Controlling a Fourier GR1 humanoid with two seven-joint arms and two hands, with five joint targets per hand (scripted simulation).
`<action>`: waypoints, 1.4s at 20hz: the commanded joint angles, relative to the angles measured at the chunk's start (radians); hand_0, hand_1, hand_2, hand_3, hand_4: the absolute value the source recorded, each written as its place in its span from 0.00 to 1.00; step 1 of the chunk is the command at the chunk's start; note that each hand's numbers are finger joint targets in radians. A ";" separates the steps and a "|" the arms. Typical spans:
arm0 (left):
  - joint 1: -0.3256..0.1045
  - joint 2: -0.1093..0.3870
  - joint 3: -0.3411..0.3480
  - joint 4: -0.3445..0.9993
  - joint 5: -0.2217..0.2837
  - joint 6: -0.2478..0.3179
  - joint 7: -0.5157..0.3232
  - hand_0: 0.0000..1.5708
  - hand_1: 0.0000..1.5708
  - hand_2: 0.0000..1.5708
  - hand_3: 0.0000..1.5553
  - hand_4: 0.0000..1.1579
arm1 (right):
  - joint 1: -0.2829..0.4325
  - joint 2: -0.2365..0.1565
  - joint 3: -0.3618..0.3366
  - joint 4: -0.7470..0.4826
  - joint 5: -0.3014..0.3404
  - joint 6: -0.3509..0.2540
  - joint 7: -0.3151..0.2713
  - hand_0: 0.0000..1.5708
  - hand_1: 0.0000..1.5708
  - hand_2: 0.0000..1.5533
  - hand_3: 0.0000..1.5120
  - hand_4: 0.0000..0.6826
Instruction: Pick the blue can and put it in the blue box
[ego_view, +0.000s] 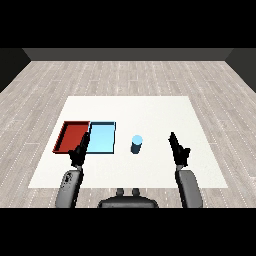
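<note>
Standing upright on the white table (150, 107), the blue can (136, 144) — long axis vertical, pale top facing up, touched by neither hand. Sitting just right of the light blue tray (102, 138), a narrow strip of bare table showing between the two. Lying to the left of the right hand (179, 149), roughly level with its fingertips, nothing standing in the gap. Looking like the nearer hand, this right one, though the left hand (80, 150) is not much further off and is hovering over the near edge of the trays, about where the blue one meets the red tray (71, 136). Showing straight, relaxed fingers on both hands, pointing forward across the table and holding nothing.

Calling, most likely, for a sideways reach by the right hand toward the can's side, fingers curling round the upright body, then a short carry leftward over the tray's right rim. Worth watching — a tall, narrow can probably tipping if nudged high up. Sitting left of the blue tray, the red one, touching it side by side and so out of the carrying path.
</note>
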 joint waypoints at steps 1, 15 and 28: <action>-0.004 0.002 0.000 0.010 -0.008 -0.034 0.022 0.00 0.00 0.00 0.00 0.00 | -0.016 0.017 0.002 0.004 0.020 -0.004 0.001 0.00 0.00 0.00 0.00 0.00; 0.043 -0.021 0.097 -0.086 0.163 -0.158 -0.386 0.00 0.00 0.00 0.00 0.00 | -0.087 0.106 0.030 -0.014 -0.108 0.100 -0.267 0.00 0.00 0.00 0.00 0.00; -0.076 -0.064 0.091 0.118 0.124 -0.113 -0.481 0.00 0.00 0.00 0.00 0.00 | -0.132 0.091 0.005 0.037 -0.157 0.076 -0.216 0.00 0.00 0.00 0.00 0.00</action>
